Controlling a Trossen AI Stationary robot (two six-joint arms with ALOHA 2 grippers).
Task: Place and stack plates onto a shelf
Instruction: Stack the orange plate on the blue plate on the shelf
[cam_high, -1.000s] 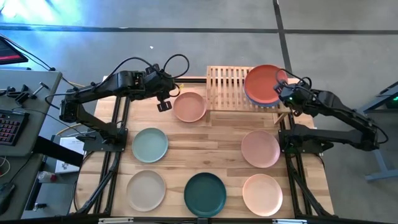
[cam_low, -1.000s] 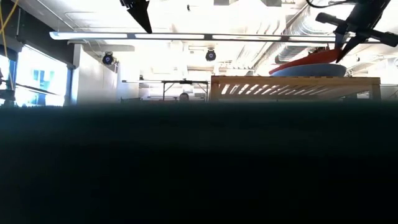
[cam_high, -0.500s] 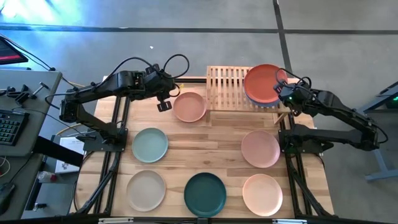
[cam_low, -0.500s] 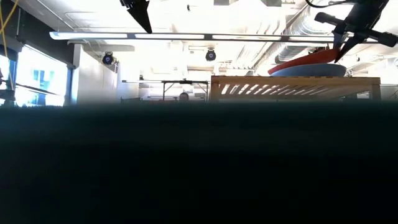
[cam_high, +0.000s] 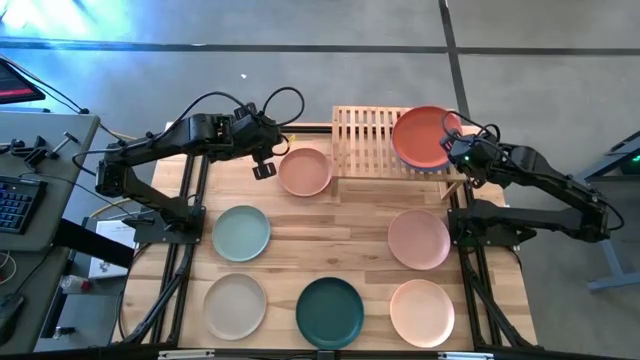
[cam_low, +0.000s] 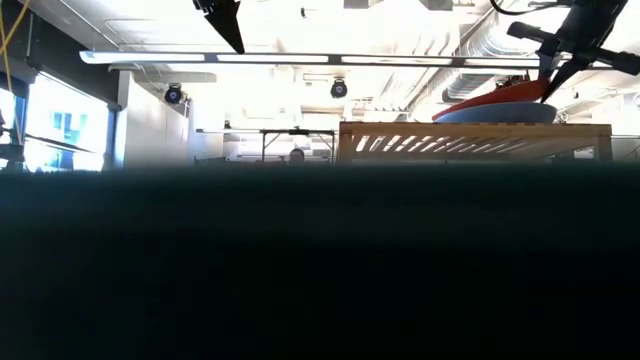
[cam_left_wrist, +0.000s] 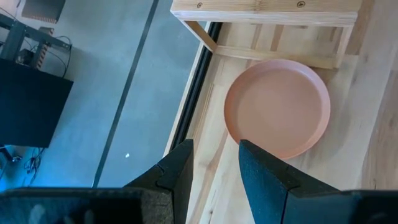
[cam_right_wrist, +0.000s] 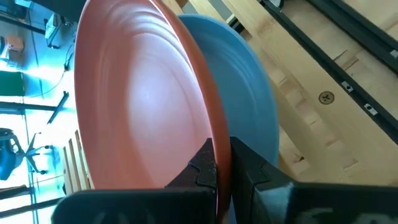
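The round matte red-orange plate (cam_high: 424, 136) sits tilted over the round blue plate (cam_right_wrist: 252, 124) on the right half of the low slatted bamboo shelf (cam_high: 365, 140), its near rim pinched between the fingers of the right gripper (cam_high: 459, 150), which reaches in from the shelf's right side. Just left of the shelf, the round peach plate (cam_high: 305, 171) lies flat on the plank-wood bench (cam_high: 330, 245). The left gripper (cam_high: 264, 168) hovers beside that plate, its fingers spread and holding nothing.
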